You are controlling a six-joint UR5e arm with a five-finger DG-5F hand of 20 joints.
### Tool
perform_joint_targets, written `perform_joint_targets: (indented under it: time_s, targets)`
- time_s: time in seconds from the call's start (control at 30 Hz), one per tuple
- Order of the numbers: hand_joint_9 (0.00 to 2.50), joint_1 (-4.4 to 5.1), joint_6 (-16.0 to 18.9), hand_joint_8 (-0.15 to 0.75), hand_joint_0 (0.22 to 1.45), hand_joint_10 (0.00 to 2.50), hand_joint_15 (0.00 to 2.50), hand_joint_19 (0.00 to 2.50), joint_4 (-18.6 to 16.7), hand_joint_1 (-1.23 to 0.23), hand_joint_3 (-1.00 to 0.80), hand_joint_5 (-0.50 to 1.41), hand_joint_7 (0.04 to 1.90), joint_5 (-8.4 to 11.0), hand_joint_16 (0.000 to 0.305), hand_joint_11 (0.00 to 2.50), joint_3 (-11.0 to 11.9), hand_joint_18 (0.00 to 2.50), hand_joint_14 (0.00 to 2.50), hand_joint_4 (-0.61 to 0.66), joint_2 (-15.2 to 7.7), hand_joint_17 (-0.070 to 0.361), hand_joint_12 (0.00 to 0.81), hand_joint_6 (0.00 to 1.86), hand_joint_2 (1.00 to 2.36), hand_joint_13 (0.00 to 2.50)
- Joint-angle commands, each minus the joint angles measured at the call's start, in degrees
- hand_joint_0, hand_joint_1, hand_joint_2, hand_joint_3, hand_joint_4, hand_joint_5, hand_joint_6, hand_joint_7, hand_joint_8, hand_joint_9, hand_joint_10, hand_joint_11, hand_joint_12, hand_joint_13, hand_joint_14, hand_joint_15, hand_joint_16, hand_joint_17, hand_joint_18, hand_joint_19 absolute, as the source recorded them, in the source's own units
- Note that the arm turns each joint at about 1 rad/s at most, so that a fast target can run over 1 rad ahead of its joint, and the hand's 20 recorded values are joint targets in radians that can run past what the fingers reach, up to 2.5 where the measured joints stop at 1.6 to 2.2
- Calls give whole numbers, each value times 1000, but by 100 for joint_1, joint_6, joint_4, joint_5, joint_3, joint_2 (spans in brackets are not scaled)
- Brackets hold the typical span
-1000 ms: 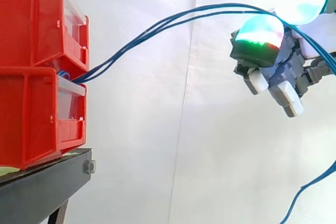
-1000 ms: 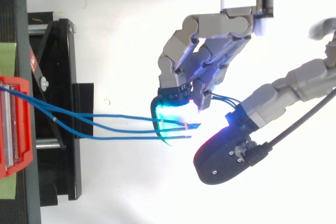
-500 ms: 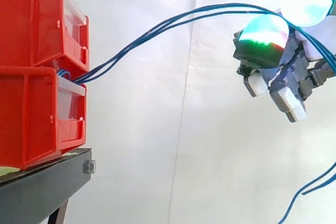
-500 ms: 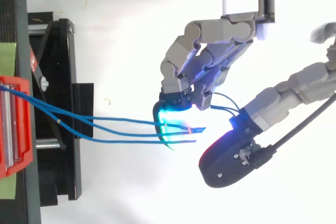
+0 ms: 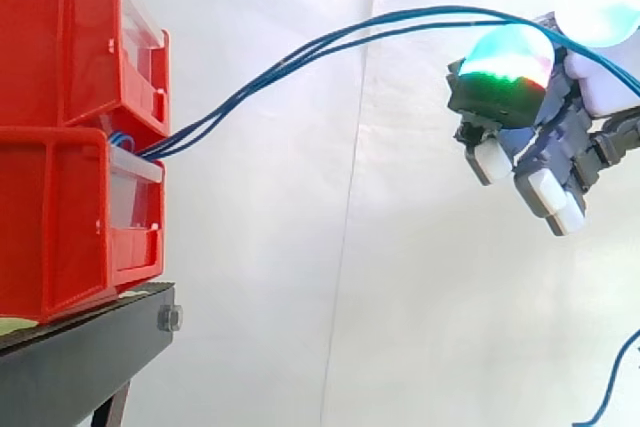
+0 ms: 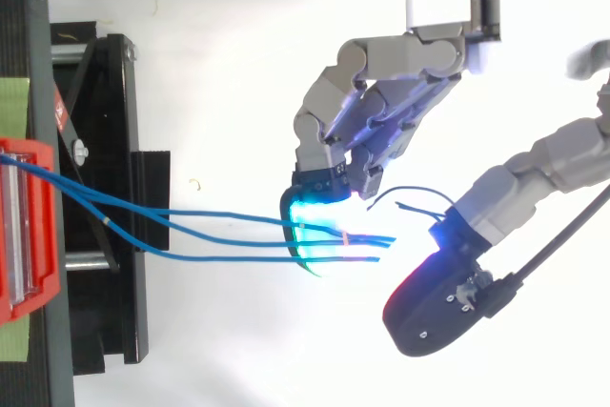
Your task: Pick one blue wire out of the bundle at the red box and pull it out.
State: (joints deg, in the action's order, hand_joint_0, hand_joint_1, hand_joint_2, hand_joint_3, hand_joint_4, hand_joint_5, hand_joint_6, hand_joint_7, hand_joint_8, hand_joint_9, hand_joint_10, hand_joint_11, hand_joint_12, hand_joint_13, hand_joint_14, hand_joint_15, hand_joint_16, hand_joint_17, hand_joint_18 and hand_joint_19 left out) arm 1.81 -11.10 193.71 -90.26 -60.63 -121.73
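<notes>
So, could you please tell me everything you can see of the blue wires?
The blue wires are three thin, flexible strands in blue insulation. They leave the gap between the stacked red bins, fan apart, rise in a gentle arc and reach the hand, with short loose ends beyond it.

You get a very bright scene: the white curtain [image 5: 300, 247] is lit all over, with hardly any shadow on it. From above, the right part burns out to plain white, and the glare eats at the edges of the robot hand [image 6: 400, 54]. The robot hand gives off its own cyan and green glow. The red bins [image 5: 60, 147] look strong and bright. The black stand [image 5: 80, 362] is dark, so you can't see much on it.
</notes>
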Motion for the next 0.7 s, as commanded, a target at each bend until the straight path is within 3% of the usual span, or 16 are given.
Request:
perform_joint_targets:
  time_s: [0.0, 0.2, 0.37, 0.67]
  targets:
    - [665, 4, 2, 273, 571, 7, 456, 440, 0, -744, -500, -237, 777, -1, 54, 592, -2, 717, 15, 145, 0, 121, 435, 935, 1000, 751]
    - [723, 4, 2, 295, 630, 11, 469, 451, 0, -766, -453, -221, 795, -1, 53, 609, -2, 737, 15, 155, 0, 120, 435, 943, 1003, 789]
    - [715, 4, 2, 276, 746, 10, 450, 409, 0, -876, -415, -226, 792, -1, 53, 599, -2, 807, 16, 140, 0, 118, 434, 956, 1007, 814]
    - [528, -5, 2, 211, 741, 6, 387, 293, 62, -959, -500, -270, 748, -45, 50, 576, 7, 699, 12, 105, 0, 114, 418, 934, 1000, 683]
